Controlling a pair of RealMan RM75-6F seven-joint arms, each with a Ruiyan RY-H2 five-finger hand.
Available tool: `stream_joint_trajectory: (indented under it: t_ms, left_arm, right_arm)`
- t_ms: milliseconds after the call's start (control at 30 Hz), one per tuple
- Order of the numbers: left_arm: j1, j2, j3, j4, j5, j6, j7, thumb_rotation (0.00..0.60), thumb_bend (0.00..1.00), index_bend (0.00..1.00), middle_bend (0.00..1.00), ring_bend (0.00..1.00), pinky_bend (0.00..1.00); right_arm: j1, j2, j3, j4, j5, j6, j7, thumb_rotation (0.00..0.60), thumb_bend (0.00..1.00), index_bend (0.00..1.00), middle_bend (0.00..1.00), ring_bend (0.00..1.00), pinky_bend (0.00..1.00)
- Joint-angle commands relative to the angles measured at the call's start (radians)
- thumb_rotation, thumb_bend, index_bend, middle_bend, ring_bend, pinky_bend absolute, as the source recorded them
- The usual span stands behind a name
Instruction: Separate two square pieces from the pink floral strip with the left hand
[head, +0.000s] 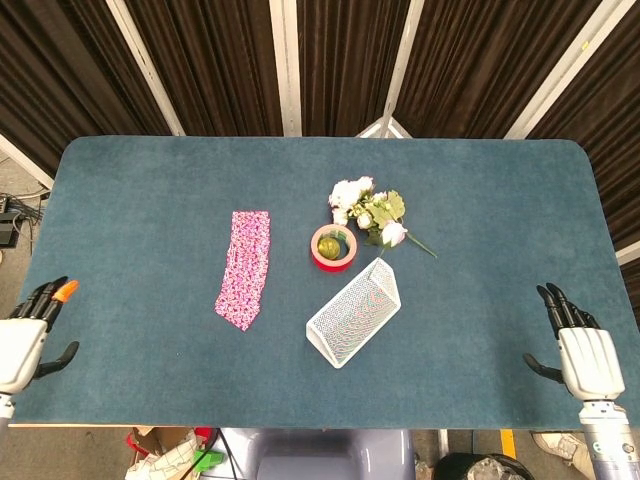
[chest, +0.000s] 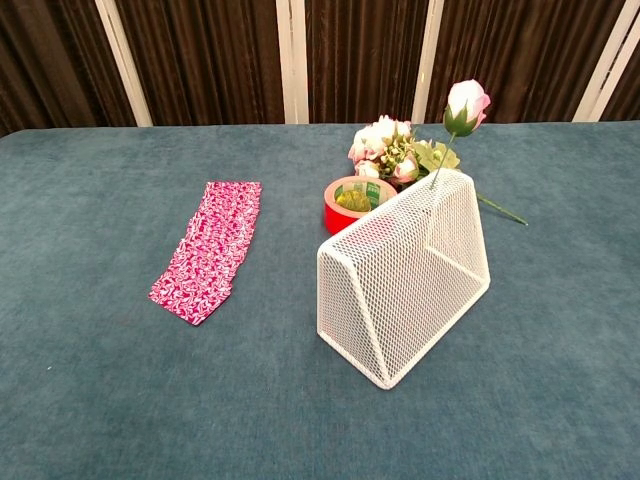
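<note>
Fingers: left hand (head: 22, 338) empty, fingers apart, at the desk's (head: 140, 200) near-left edge; right hand (head: 583, 355) likewise, near-right.
Strip: pink floral strip (head: 245, 267) flat, left of centre, well apart from both hands.
Progress: nothing separated; reach, grip, both squares remain.

head overhead, chest low frontal; shared table (head: 150, 190)

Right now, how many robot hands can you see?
2. The left hand is at the table's near left edge; the right hand is at the near right edge. Both are empty, and neither shows in the chest view.
</note>
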Motion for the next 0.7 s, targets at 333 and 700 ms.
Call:
stream_joint_trajectory:
  t_ms: [333,700]
  left_arm:
    - [-0.157,0.021,-0.043,-0.081,-0.042,-0.197,0.067,0.600,0.57,0.09,0.55,0.47,0.53]
    - [-0.276,-0.074,-0.049,-0.093,-0.156,-0.361,0.210,0.600,0.82,0.12,0.82,0.70,0.69]
  right_arm:
    - [0.003,-0.004,0.000,0.004,0.004,-0.009,0.000,0.600,0.18,0.00,0.09,0.23,0.31]
    - [0.008,-0.003,-0.005,0.002,0.012,-0.029,-0.010,0.600,0.18,0.00,0.09,0.24,0.31]
